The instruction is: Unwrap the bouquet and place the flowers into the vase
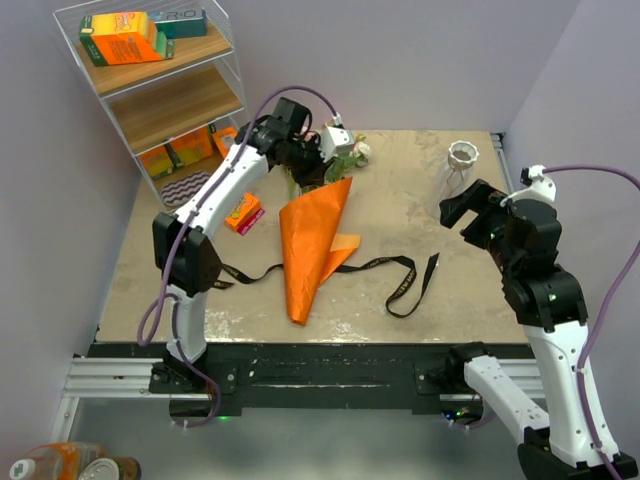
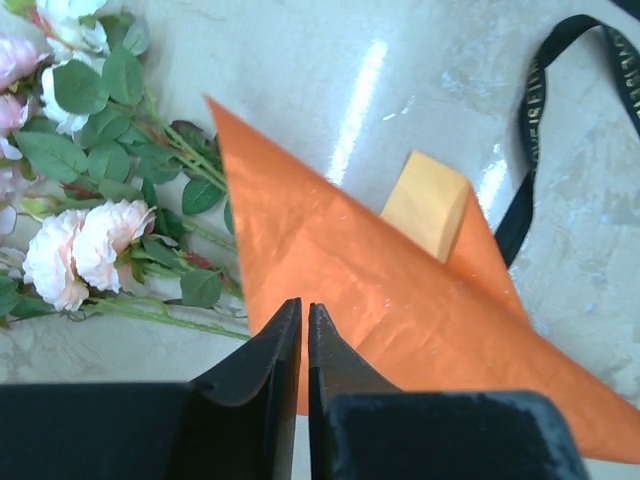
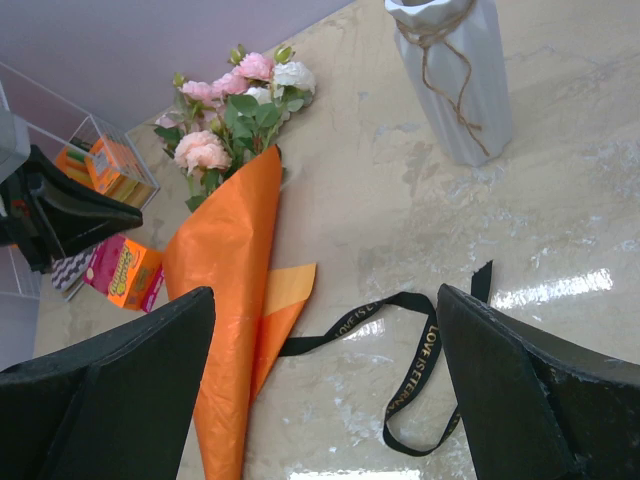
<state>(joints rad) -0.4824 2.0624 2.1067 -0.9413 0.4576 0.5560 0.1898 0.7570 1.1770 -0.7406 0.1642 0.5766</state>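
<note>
The bouquet lies across the table with its orange paper (image 1: 315,245) (image 2: 400,300) (image 3: 225,270) loosened. The black ribbon (image 1: 400,275) (image 2: 530,130) (image 3: 420,370) lies untied beside it. Pink and cream flowers (image 1: 347,150) (image 2: 75,250) (image 3: 235,100) stick out of the wide far end. My left gripper (image 1: 318,172) (image 2: 303,305) hovers well above that upper paper edge, jaws shut with nothing seen between them. The vase (image 1: 462,160) (image 3: 450,80), white and ribbed with twine at its neck, stands at the far right. My right gripper (image 1: 470,215) (image 3: 325,295) hangs open near the vase, above the ribbon.
A wire shelf (image 1: 160,80) with boxes stands at the far left corner. A small orange and pink box (image 1: 243,213) (image 3: 125,272) lies on the table left of the paper. A paler flap (image 1: 345,243) (image 2: 430,200) pokes from under the paper. Walls close the back and right.
</note>
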